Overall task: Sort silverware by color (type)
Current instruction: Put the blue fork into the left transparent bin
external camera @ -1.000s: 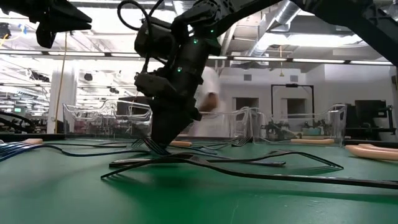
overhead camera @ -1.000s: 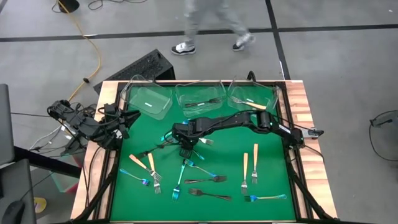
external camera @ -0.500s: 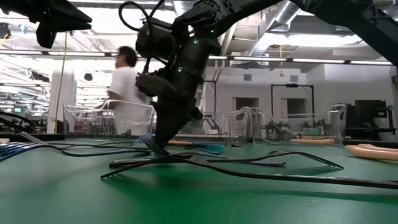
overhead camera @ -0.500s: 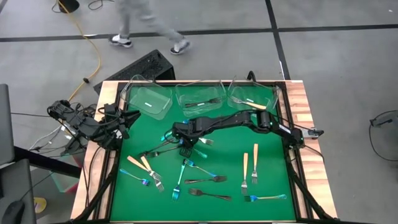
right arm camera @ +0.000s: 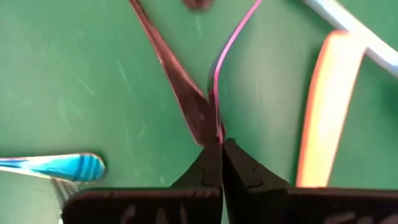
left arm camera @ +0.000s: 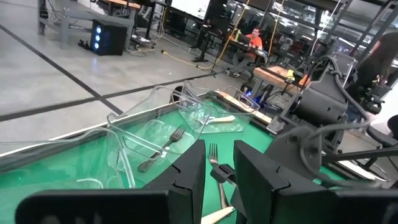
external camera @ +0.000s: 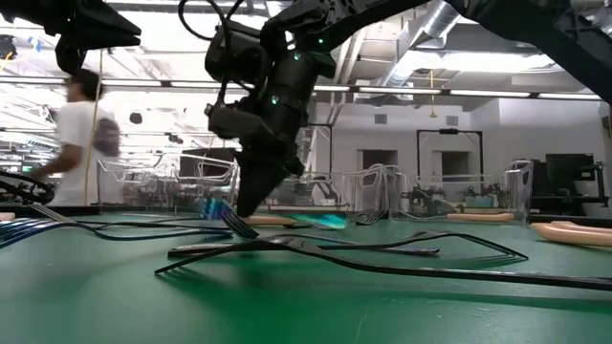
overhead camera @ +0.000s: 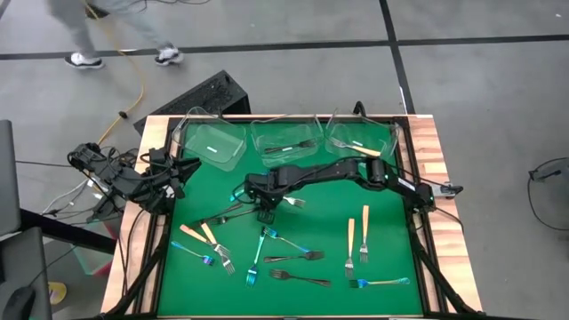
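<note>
My right gripper (overhead camera: 264, 213) stands over the middle of the green mat (overhead camera: 391, 249), pointing steeply down and shut on a slim blue-teal fork (external camera: 320, 220). That fork looks pink-violet in the right wrist view. Beside it a dark fork (right arm camera: 177, 81) lies on the mat. Other forks lie flat around: cream-handled ones (overhead camera: 197, 234) at the left, dark ones (overhead camera: 298, 277) near the front. My left gripper (left arm camera: 219, 180) waits open and empty above the table's left edge (overhead camera: 184, 175). My right gripper pinches the blue-teal fork's thin handle (right arm camera: 216, 106) between its two fingertips (right arm camera: 208, 165), coming from above and slanting down. The fork sticks out roughly level on both sides of the fingers (external camera: 215, 208), a little above the mat. The dark fork's end reaches the same spot; whether it is touched I cannot tell.
Three clear tubs (overhead camera: 218, 140) (overhead camera: 284, 140) (overhead camera: 360, 138) stand along the far edge; the middle one holds a dark fork, the right one a cream-handled fork. Two cream forks (overhead camera: 357, 233) and a blue one (overhead camera: 382, 283) lie at the right. A person (overhead camera: 80, 36) walks beyond the table.
My right gripper has shut on the blue-teal fork and risen slightly. The fork, which lay among the others on the mat, now shows raised a little above it.
</note>
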`<state>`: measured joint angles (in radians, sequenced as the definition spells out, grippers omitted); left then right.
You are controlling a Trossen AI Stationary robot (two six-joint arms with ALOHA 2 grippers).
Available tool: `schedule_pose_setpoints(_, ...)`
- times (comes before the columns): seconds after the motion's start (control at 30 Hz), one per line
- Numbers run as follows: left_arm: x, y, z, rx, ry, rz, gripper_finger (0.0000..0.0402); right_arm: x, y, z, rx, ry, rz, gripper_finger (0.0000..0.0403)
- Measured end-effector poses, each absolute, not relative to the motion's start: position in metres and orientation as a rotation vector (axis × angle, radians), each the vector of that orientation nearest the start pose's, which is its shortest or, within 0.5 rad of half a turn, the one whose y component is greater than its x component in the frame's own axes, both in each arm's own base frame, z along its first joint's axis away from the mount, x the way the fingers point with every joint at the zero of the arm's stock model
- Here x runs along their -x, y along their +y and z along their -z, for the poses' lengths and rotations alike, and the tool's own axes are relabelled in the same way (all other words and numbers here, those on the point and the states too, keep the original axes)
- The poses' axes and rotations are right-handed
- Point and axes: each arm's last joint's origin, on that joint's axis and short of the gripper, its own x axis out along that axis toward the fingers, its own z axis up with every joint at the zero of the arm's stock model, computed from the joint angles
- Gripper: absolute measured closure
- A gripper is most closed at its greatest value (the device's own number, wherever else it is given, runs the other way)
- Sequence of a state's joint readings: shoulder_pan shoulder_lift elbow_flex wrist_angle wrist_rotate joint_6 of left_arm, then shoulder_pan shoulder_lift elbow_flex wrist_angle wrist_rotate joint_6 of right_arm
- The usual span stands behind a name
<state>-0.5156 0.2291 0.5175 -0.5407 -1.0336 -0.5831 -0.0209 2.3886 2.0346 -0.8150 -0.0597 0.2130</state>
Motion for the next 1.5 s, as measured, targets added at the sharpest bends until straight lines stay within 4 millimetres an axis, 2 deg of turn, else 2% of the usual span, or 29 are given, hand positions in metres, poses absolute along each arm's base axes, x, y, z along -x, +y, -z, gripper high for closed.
schedule_pose_setpoints(0.23, -0.065, -0.008, -0.270, 0.389, 0.027, -0.549, 0.0333, -0.509, -0.023, -0.200, -0.189, 1.090, 0.068, 0.0386)
schedule_pose_setpoints(0.53, -0.065, -0.008, -0.270, 0.378, 0.031, -0.549, 0.0333, -0.519, -0.070, -0.265, -0.157, 0.832, 0.115, 0.0386)
schedule_pose_setpoints(0.73, -0.065, -0.008, -0.270, 0.366, 0.034, -0.550, 0.0333, -0.531, -0.101, -0.286, -0.141, 0.549, 0.151, 0.0386)
schedule_pose_setpoints(1.07, -0.064, -0.007, -0.269, 0.351, 0.035, -0.575, 0.0333, -0.536, -0.142, -0.322, -0.022, 0.155, 0.255, 0.0385)
schedule_pose_setpoints(1.17, -0.064, -0.007, -0.269, 0.348, 0.036, -0.577, 0.0333, -0.540, -0.159, -0.316, -0.017, 0.057, 0.288, 0.0385)
schedule_pose_setpoints(1.33, -0.064, -0.007, -0.269, 0.349, 0.037, -0.577, 0.0333, -0.547, -0.178, -0.289, -0.086, 0.042, 0.320, 0.0385)
schedule_pose_setpoints(1.5, -0.064, -0.007, -0.269, 0.351, 0.035, -0.585, 0.0333, -0.545, -0.192, -0.285, -0.110, 0.028, 0.342, 0.0385)
